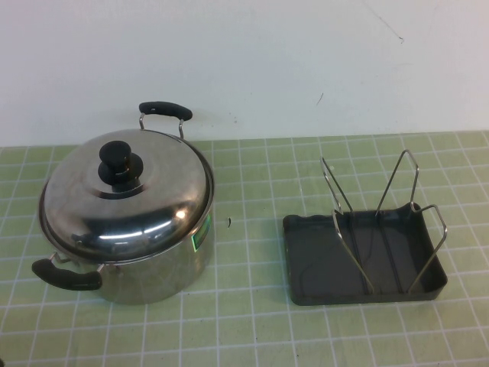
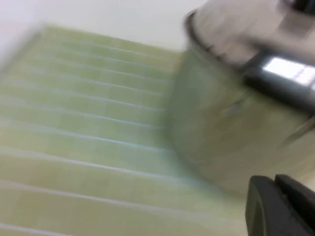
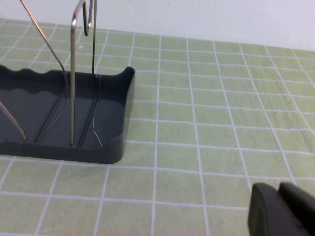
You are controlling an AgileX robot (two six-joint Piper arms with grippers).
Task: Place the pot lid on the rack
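1. Lid sits on the pot, left part of the tabletop, black knob up at its centre. Not lifted yet.
2. Rack sits well apart to the right, wire loops upright, tray empty.
3. Left hand hangs low just beside the pot wall near a black handle; only dark tips show in the left wrist view, clenched on nothing.
4. Right hand hangs low over bare tabletop near the rack's corner; same, clenched on nothing.
5. Neither hand shows in the high view.
6. Risks, as I judge: the knob is small and round, so an off-centre pinch could slip and drop the lid back on the pot rim.
7. Lid is wide and the slots between loops are narrow; coming in flat or tilted wrong could knock the light tray or bend a loop.
8. A left hand this close to the pot could nudge it while rising.
9. Room: open tabletop between pot and rack, more in front; wall behind both; rack near the right edge of the high view.
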